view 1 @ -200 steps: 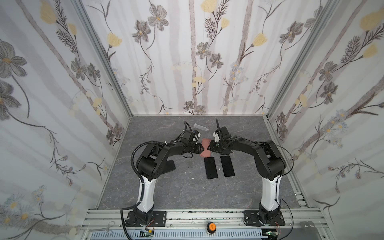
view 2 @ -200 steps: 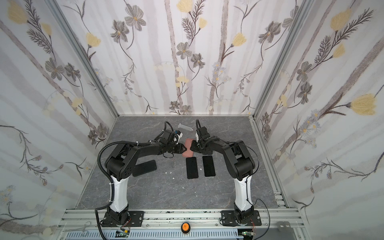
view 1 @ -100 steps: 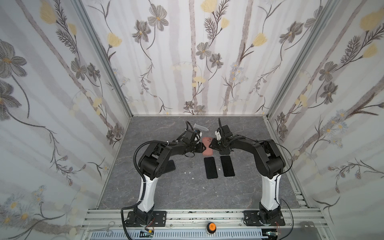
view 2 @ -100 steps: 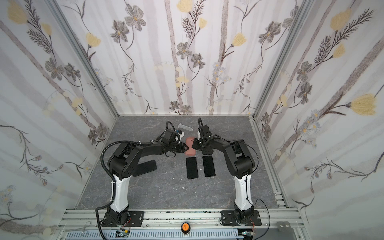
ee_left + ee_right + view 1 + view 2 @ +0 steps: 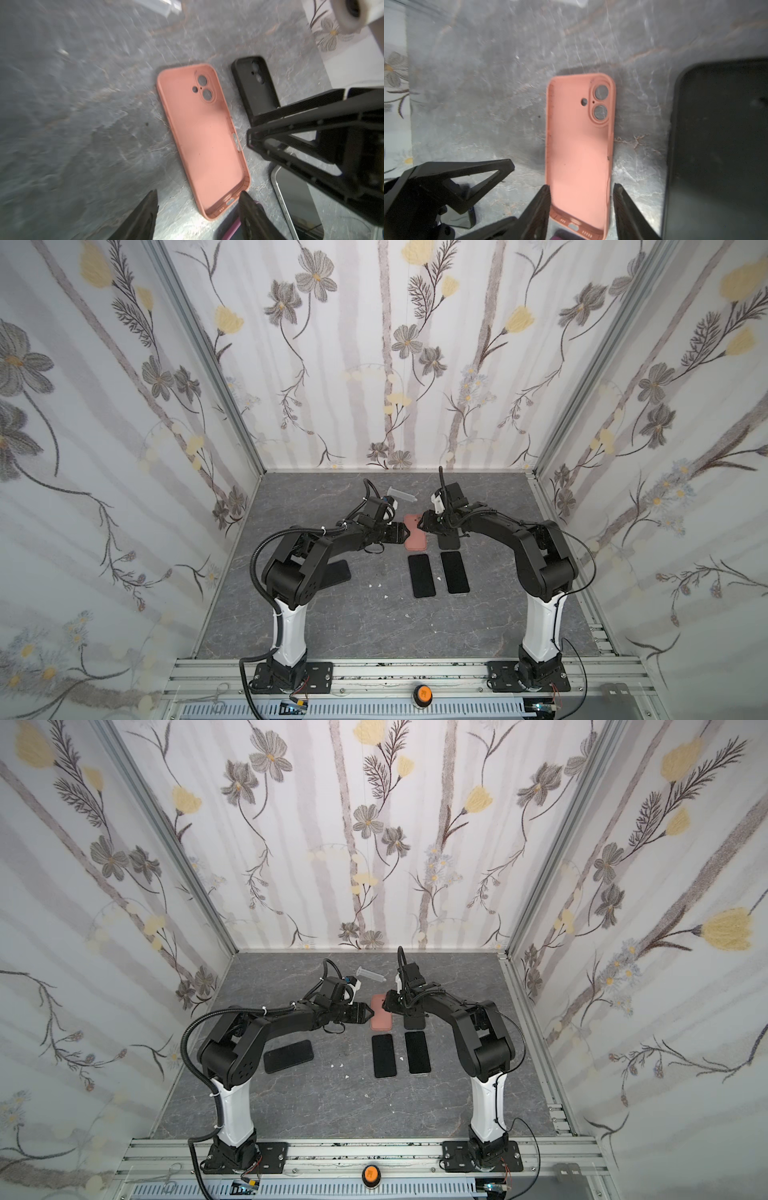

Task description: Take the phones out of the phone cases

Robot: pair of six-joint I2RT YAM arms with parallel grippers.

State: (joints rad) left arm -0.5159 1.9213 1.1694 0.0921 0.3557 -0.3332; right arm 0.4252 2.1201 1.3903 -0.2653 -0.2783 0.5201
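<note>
The pink phone case (image 5: pixel 415 536) (image 5: pixel 381 1017) lies flat on the grey table with its hollow side up and empty, as both wrist views show (image 5: pixel 201 133) (image 5: pixel 579 141). A dark phone with a purple edge (image 5: pixel 233 229) (image 5: pixel 421 576) lies just past the case's port end. My left gripper (image 5: pixel 198 192) (image 5: pixel 402 532) is open, and one corner of the case's port end lies between its fingers. My right gripper (image 5: pixel 581 186) (image 5: pixel 423 522) is open too, its fingers straddling the case's width near the port end.
A second dark phone (image 5: pixel 454 572) with a silver rim lies beside the first. A black case (image 5: pixel 449 540) sits partly under the right arm. Another dark phone (image 5: pixel 288 1056) lies by the left arm. A clear plastic piece (image 5: pixel 401 494) rests at the back, with white crumbs (image 5: pixel 379 585) in the middle.
Both grippers have opened and let go of the pink case, which now rests flat on the table between them. The arms have hardly shifted.
</note>
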